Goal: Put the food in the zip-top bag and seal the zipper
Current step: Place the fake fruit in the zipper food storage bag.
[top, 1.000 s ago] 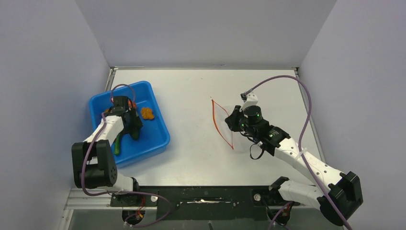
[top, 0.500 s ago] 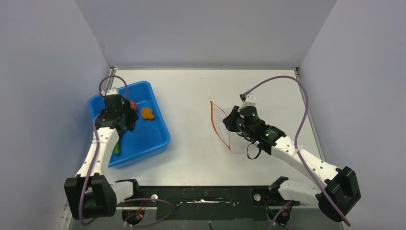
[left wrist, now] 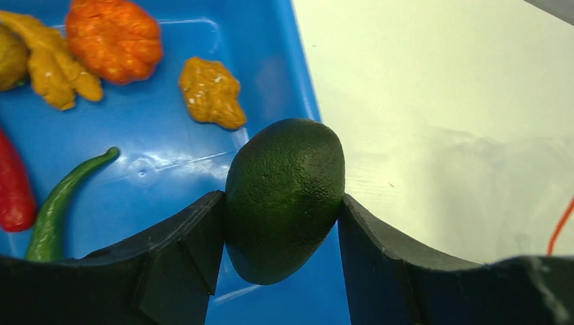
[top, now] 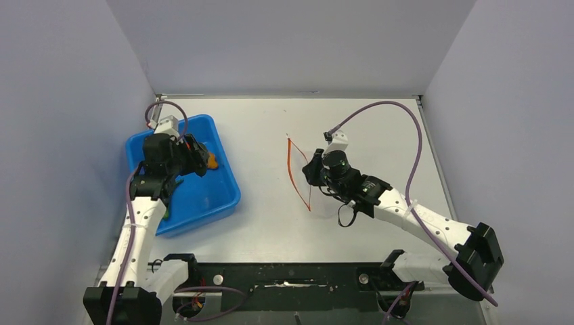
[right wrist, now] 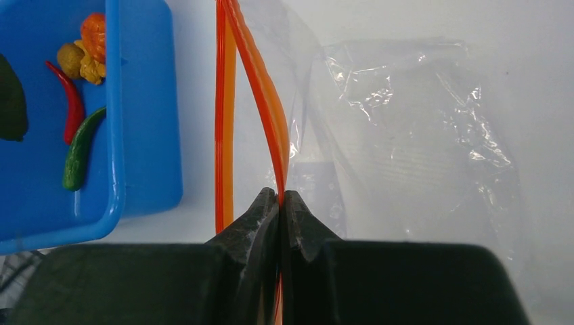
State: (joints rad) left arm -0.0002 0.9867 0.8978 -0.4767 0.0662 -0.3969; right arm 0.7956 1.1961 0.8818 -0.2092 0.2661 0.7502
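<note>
on the table, tray left, bag right, its zipper running near to far, mouth toward the tray. right fingers pinch one zipper lip; left fingers clamp the green piece over the tray, bag to their right.

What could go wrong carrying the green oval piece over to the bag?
1. The left end effector grips the rounded dark green oval piece only at its sides; it could slip mid-carry.
2. The right end effector pinches one lip of the zipper; the mouth looks narrow, so the piece may snag.
3. The thin zip-top bag is crumpled and may shift when pushed.
</note>
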